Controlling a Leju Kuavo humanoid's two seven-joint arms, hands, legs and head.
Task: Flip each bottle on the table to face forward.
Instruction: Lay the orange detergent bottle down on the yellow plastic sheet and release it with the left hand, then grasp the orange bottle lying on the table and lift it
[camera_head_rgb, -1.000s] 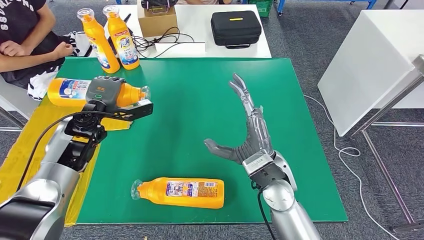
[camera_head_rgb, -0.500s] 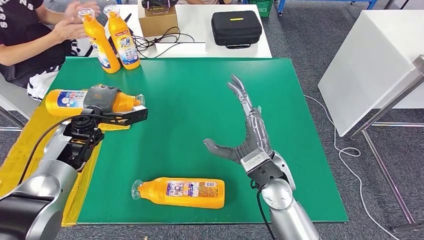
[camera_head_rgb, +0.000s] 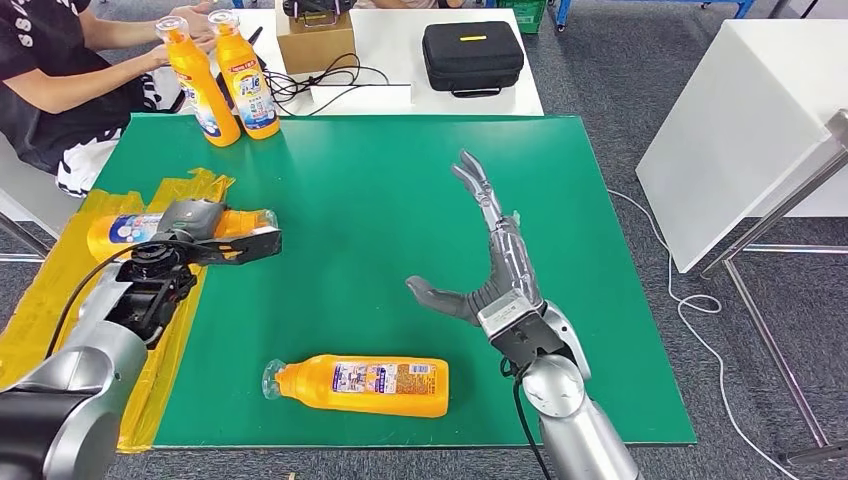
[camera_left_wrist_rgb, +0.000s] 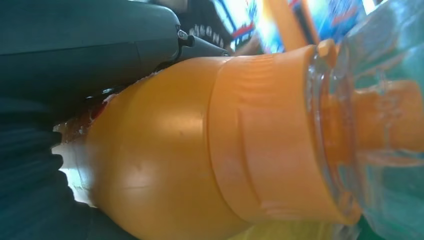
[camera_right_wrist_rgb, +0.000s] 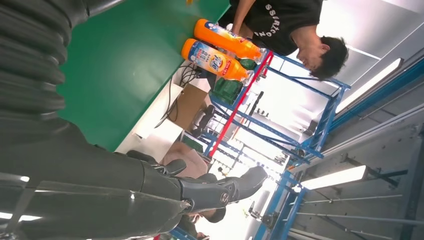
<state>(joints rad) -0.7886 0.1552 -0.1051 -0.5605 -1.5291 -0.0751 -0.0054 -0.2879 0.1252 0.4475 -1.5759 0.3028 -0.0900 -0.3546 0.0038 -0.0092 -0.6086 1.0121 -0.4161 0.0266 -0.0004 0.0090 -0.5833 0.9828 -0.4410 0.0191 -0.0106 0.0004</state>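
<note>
L hand (camera_head_rgb: 195, 222) grips an orange bottle (camera_head_rgb: 125, 230) lying sideways over the yellow sheet (camera_head_rgb: 60, 290) at the surface (camera_head_rgb: 380, 200) left edge, clear cap twd centre. 2nd orange bottle (camera_head_rgb: 360, 385) lies flat nr front edge, cap left. 2 upright bottles (camera_head_rgb: 225, 85) at far-left corner, person's hands (camera_head_rgb: 190, 20) behind them. R hand (camera_head_rgb: 490, 260) over mid surface, fingers spread, holding nothing.
</note>
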